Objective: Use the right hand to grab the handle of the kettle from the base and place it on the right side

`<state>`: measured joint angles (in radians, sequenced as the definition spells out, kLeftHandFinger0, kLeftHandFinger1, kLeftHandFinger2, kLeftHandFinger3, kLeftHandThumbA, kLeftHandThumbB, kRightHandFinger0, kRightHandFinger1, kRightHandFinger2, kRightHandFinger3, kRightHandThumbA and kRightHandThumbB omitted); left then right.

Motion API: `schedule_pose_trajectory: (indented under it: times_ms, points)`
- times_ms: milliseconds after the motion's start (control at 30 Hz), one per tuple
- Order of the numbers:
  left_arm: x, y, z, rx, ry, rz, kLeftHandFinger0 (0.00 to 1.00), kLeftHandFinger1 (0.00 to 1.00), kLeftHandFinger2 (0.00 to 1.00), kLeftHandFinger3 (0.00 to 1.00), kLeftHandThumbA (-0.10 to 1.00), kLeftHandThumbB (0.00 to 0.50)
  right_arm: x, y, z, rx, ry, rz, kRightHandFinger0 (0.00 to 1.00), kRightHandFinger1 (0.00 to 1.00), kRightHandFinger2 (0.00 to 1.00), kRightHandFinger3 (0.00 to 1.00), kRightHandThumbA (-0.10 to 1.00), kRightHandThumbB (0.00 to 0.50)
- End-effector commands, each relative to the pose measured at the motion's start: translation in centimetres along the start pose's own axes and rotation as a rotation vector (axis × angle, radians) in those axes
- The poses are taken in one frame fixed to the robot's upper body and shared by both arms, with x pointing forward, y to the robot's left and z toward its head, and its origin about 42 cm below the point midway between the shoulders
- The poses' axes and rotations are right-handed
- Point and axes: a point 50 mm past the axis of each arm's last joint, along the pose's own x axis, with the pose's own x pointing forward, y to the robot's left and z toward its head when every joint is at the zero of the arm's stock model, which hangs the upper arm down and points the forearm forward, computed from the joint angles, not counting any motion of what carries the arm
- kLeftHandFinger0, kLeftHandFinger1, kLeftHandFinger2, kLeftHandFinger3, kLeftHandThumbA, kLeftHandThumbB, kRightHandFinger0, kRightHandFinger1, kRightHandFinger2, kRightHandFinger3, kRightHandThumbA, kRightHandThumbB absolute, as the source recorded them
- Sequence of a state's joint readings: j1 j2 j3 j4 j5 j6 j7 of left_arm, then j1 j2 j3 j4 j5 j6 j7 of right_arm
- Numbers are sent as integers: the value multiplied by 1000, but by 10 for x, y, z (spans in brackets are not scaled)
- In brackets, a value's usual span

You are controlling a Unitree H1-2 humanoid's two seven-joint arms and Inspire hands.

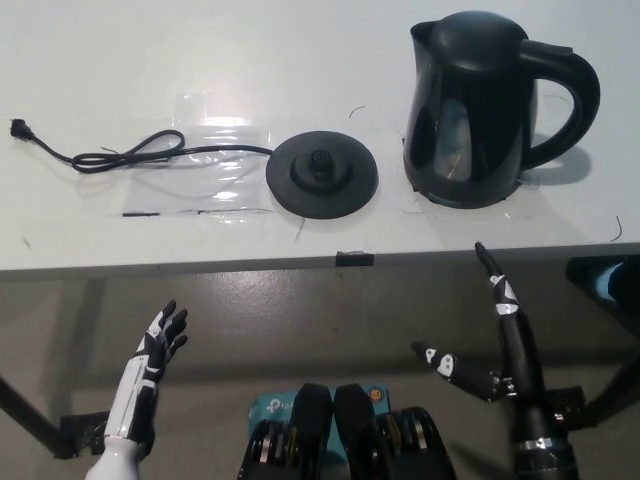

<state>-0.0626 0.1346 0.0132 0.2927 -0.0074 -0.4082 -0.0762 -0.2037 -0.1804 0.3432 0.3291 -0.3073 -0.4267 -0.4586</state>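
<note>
Kettle (478,105) first: it is black and stands upright on the white counter (300,60), at the far right of the surface, with its spout turned to the left and its looped handle (568,95) pointing right. It is off its base (322,174), which lies flat and round just to its left, the two near each other but not touching. From the base a black cord (130,153) runs left across the counter, curls once, and ends in a plug (17,126) near the left edge. Strips of clear tape (205,165) lie over the cord and beside the base (they shine under the light).

Neither hand touches anything. The black right hand (490,340) hangs below the counter's front edge, over the grey floor (300,310), lower than the kettle and well apart from it; its fingers (497,290) are spread, one pointing up toward the counter and another out to the left, and it holds nothing. The white left hand (160,335) rests at the lower left, also below the counter's edge, with its fingers apart and empty.

A small dark mark (354,258) sits on the counter's front edge, roughly below the base.
</note>
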Motion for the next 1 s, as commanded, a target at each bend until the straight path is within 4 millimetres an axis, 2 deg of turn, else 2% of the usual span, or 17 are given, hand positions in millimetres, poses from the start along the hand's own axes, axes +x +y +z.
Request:
schedule_pose_trajectory:
  times_ms: [0,300,567,967]
  points:
    - [8,8,9,-33,-84,-12,1000,1000,1000,1000,1000,500,12,0,6,28,-57,66,1000,1000,1000,1000,1000,271]
    - [8,7,8,-19,-81,-28,1000,1000,1000,1000,1000,500,0,3,0,51,-15,98,1000,1000,1000,1000,1000,280]
    - [-11,4,-2,-10,-35,-10,1000,1000,1000,1000,1000,500,-14,5,-1,59,4,122,1000,1000,1000,1000,1000,268]
    - [-11,4,-5,4,-23,-7,1000,1000,1000,1000,1000,500,-15,4,-1,54,3,132,1000,1000,1000,1000,1000,256]
